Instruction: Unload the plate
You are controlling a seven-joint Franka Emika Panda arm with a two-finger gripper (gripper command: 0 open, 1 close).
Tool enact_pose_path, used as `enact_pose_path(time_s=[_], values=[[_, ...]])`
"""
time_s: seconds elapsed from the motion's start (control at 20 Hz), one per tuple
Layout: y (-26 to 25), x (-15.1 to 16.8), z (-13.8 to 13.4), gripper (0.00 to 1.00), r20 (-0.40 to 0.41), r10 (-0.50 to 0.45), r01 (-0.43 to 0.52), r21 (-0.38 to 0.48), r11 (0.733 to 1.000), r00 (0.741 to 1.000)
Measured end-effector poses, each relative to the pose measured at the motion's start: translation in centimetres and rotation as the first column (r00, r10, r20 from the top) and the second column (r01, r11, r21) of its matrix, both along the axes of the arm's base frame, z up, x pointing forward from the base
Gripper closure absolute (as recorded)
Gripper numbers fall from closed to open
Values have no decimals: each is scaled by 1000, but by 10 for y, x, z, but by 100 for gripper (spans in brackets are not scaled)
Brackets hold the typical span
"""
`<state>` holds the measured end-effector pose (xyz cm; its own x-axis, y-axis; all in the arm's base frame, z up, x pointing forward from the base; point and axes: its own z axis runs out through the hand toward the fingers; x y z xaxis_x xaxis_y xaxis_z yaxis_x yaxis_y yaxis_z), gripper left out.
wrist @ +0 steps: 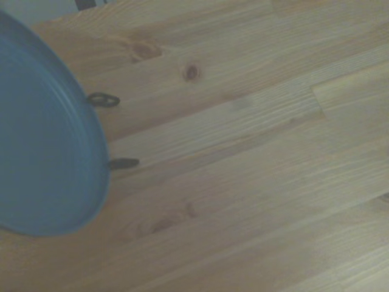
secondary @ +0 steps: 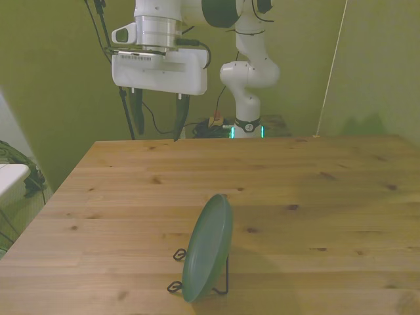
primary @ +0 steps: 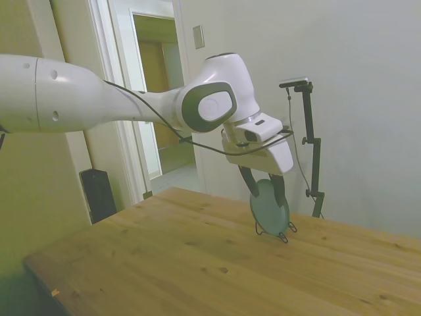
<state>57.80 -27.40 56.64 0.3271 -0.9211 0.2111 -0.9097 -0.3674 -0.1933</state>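
- Far left in the side view: white arm [primary: 79,99] reaching in over the wooden table [primary: 164,263], with a dark box [primary: 99,194] on the floor behind the table's corner.
- Toward the front view's left, high up: gripper [secondary: 159,121] pointing down, its two dark fingers [secondary: 139,111] spread apart with open air between them, pinching nothing.
- In the side view: gripper [primary: 264,191] above and to the near side of the plate [primary: 270,207], the fingers overlapping the plate's upper rim on either side; cannot tell from this view alone whether touching.
- In the front view: clear gap between fingertips and plate [secondary: 209,252], no contact.
- Right of the gripper in the front view, near the table's close edge: plate standing on edge, leaning back slightly, propped in a thin black wire stand [secondary: 226,275].
- Muted grey-green, round, shallow, plain and smooth, with no marking visible on either face.
- Stand's two looped feet poking out from under the plate toward the front view's left, flat on the table [secondary: 328,197].
- In the wrist view: plate [wrist: 42,158] close by, blurred and bluish, filling one side, with two stand [wrist: 103,99] loops showing past its rim on the table [wrist: 243,152] planks.
- Further right in the front view, behind the table's far edge: robot base [secondary: 246,125] with a lit green band.
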Motion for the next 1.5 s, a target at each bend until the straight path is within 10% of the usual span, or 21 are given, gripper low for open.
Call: enact_pose_path(time_s=[0.7, 1.5], values=[[13, 121, -13, 0, 130, 40, -51, 79, 996, 991], [59, 160, -29, 0, 121, 156, -189, 356, 915, 980]])
